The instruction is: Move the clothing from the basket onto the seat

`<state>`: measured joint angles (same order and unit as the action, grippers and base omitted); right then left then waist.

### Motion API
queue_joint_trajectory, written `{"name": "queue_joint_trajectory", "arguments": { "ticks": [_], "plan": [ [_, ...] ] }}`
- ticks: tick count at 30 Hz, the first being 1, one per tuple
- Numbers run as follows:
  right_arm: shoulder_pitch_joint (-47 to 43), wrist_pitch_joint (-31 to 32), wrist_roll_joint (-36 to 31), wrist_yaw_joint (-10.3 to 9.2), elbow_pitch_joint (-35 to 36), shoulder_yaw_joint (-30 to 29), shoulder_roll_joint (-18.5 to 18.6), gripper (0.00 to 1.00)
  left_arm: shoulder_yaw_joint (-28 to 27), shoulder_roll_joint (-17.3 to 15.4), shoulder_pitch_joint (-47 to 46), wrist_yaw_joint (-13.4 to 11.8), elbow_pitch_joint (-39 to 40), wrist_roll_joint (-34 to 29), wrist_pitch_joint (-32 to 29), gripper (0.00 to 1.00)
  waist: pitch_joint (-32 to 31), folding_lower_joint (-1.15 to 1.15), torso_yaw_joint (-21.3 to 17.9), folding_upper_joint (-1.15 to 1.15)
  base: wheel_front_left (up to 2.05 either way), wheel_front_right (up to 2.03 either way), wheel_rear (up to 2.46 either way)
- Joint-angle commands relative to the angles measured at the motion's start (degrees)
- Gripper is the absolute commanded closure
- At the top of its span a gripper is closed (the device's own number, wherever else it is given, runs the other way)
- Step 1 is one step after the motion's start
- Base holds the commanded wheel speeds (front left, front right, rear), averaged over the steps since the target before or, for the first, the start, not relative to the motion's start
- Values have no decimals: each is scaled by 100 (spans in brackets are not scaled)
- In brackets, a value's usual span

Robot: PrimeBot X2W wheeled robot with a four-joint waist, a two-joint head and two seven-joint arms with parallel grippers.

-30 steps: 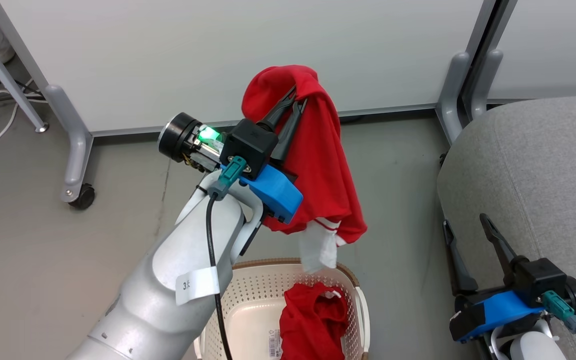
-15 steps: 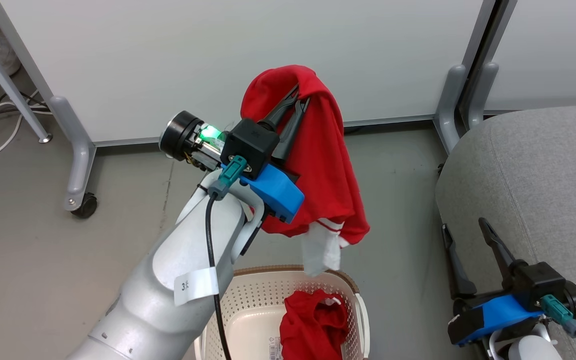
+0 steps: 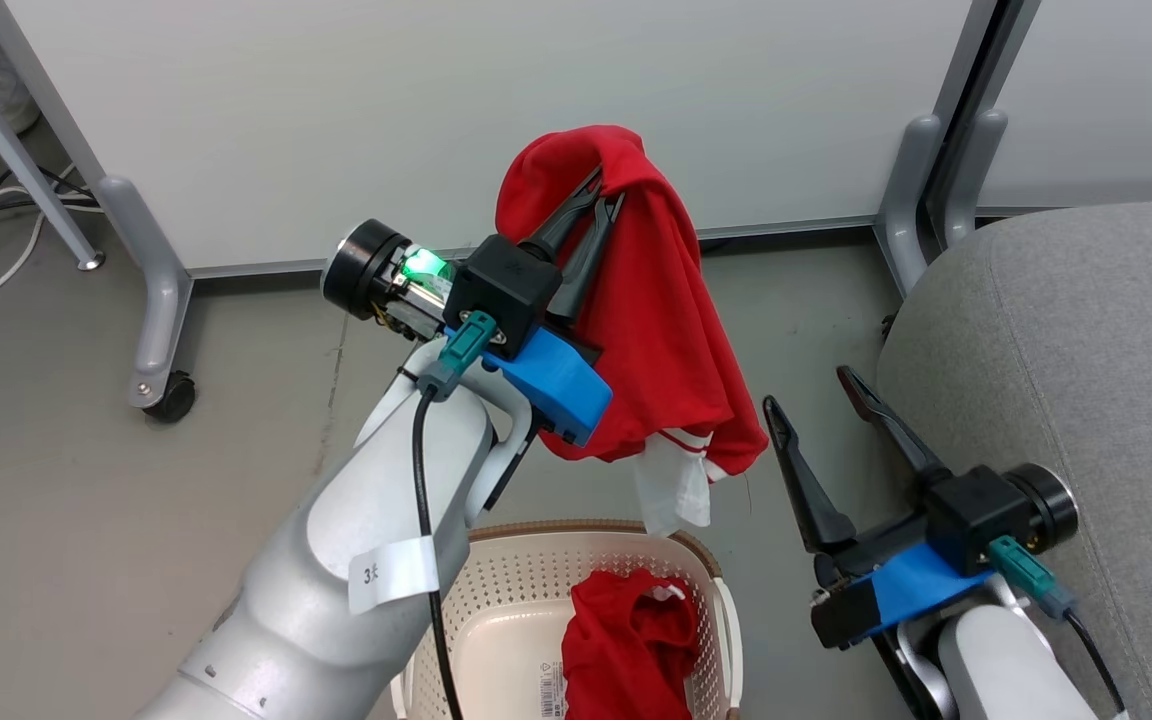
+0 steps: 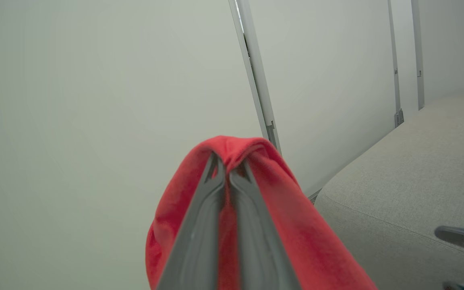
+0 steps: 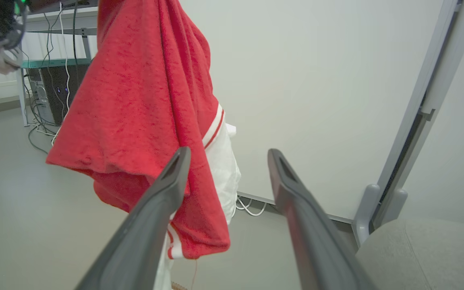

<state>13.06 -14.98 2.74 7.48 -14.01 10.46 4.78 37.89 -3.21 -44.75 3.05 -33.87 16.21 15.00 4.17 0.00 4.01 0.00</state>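
In the head view, the bottom edge cuts off the basket (image 3: 536,575), and the left arm (image 3: 336,560) hides its left side. The second garment (image 3: 626,640) inside it runs off the same edge. The sticker (image 3: 549,688) beside it is too small to read. The arm's label (image 3: 391,573) curls, so only a "3" is legible. The seat (image 3: 1066,340) runs off the right edge. The left gripper (image 3: 606,192) and its blue mount (image 3: 551,385) cover the left side of the garment (image 3: 666,330).

In the right wrist view, the garment's top is lost past the upper edge. The left finger (image 5: 151,217) of the right gripper (image 5: 228,152) covers part of the hem.

In the left wrist view, the garment leaves the bottom edge. At lower right, the frame's right edge cuts off a finger (image 4: 461,235) of the right gripper.
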Motion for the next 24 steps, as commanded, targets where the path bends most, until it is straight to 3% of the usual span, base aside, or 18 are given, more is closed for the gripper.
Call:
{"name": "queue_joint_trajectory", "arguments": {
  "ticks": [1, 8, 24],
  "plan": [
    [210, -32, 70, 3, 15, 203, 78, 0, 12, 1, -73, -9, 34, 0, 28, 100, 21, 0, 9, 0, 0, 0, 0],
    [804, -32, 188, 3, -61, 724, 198, 0, 105, 19, -103, -6, 95, 36, 28, 100, 72, 0, 80, 0, 0, 0, 0],
    [1970, -28, 257, 3, -867, 1160, 204, 0, 520, 35, -212, -62, 380, 214, 28, 100, 260, 0, 353, 0, 0, 0, 0]
  ]
}}
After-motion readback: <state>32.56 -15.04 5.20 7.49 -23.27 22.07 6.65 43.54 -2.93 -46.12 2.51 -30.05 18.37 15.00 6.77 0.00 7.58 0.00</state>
